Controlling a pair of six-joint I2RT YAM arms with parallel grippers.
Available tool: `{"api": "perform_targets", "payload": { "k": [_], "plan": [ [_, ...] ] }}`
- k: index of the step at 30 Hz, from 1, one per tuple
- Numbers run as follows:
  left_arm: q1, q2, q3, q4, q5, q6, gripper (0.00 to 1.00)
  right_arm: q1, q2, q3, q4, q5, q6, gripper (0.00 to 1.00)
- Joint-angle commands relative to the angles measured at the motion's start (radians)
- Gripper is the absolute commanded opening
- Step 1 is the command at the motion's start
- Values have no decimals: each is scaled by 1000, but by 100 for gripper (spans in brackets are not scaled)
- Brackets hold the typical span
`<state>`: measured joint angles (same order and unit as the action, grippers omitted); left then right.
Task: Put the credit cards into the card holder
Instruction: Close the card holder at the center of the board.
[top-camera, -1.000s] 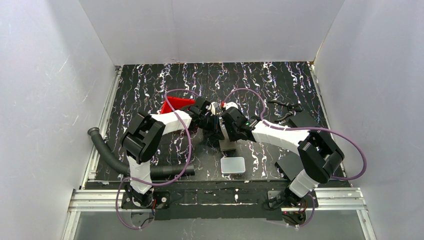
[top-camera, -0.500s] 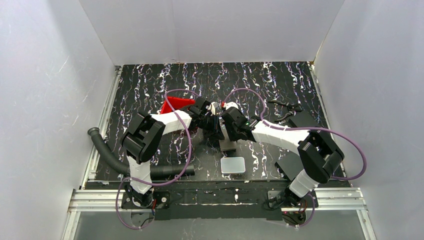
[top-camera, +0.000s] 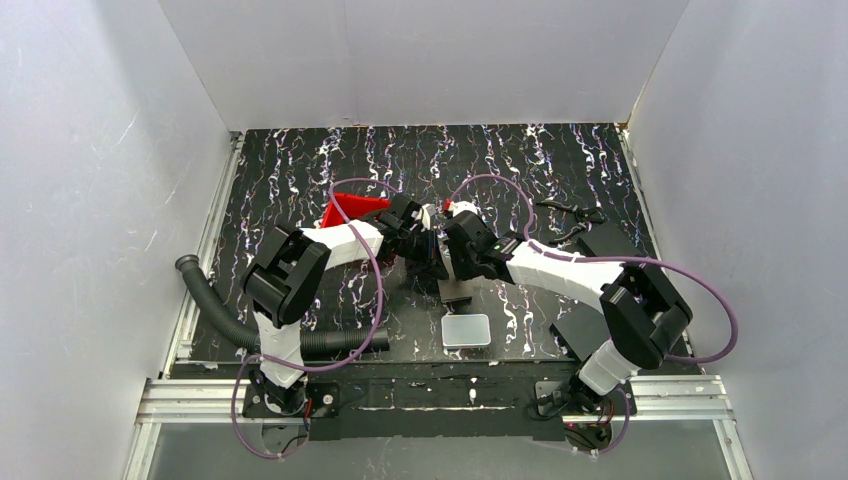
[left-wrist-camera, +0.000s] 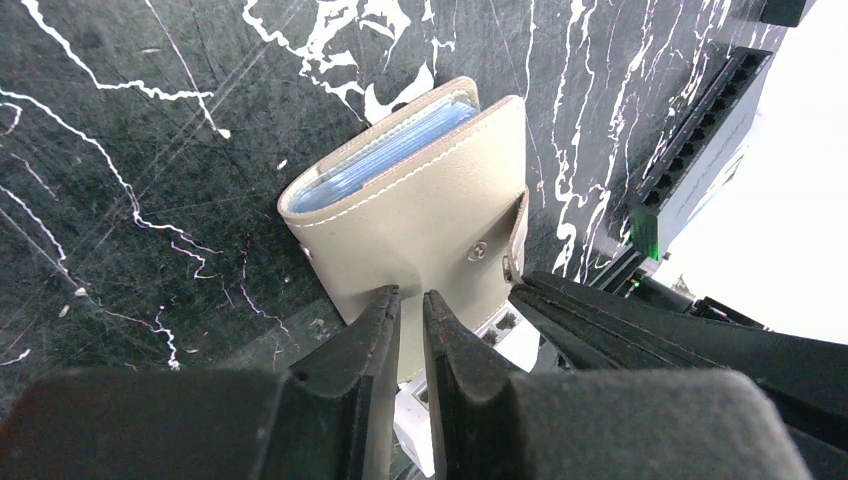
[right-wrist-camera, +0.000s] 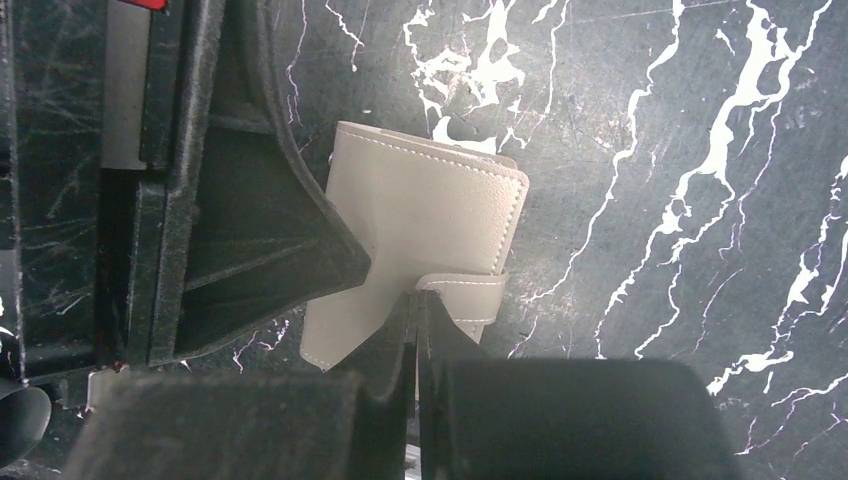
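Apparently, card holder (left-wrist-camera: 420, 210) pinched at its edge by left tool (left-wrist-camera: 411, 298), right tool (right-wrist-camera: 412, 300) closed against it

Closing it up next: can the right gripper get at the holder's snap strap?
Probably yes: the strap lies bare right beside the shut right gripper; the left gripper pinches the card holder at another edge, clear of it.

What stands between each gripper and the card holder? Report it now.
Nothing visible. The left gripper pinches the near edge of the card holder in its jaws; the right gripper has its jaws shut against the snap strap. Pale blue plastic sleeves show inside.
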<state>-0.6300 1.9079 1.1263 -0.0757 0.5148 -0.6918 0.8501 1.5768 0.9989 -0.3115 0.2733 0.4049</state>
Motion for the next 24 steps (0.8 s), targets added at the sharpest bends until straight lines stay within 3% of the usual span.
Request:
{"api": "perform_targets", "payload": {
  "k": [1,24],
  "plan": [
    [-4,17,0,-7,9,7,14,0,-7,10,57,-34,34,1],
    [-3,17,-3,-6,11,7,14,-6,19,-20,64,15,31,1]
  ]
}}
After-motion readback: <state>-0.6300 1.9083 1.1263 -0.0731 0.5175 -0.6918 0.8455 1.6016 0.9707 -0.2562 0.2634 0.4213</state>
